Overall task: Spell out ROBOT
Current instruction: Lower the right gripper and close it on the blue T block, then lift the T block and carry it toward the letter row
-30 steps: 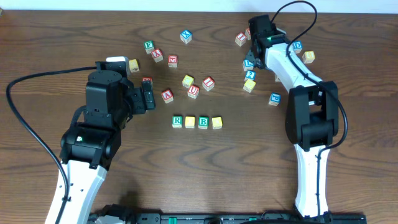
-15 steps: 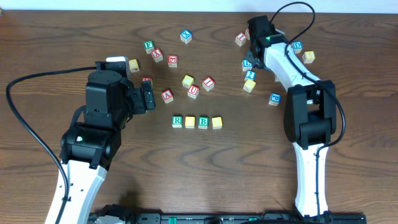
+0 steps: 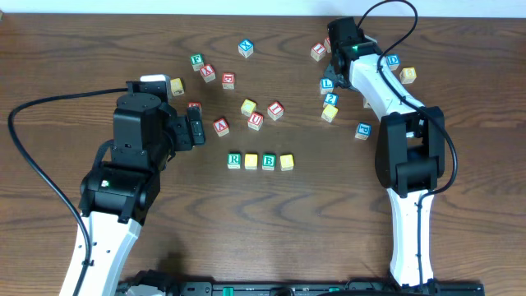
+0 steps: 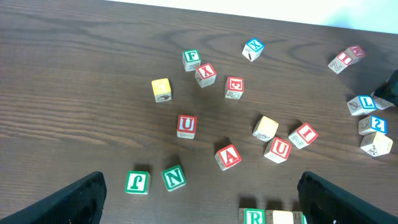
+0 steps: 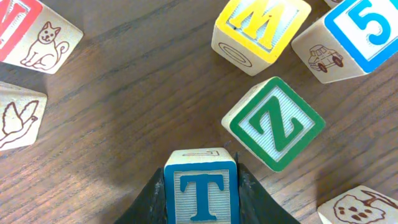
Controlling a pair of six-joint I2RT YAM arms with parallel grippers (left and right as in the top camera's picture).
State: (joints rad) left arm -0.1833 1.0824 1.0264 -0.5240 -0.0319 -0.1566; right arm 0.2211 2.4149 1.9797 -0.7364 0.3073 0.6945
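pinching right fingers tight on the t block, presumably to finish the four-block row; holding left gripper spread, empty, parked aside.

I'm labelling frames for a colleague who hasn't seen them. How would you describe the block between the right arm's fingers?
Follow the right arm to its tip at the far side of the table. The T block sits between its dark fingers, beside a tilted green Z block. It alone shows a blue T and is flanked by fingers.
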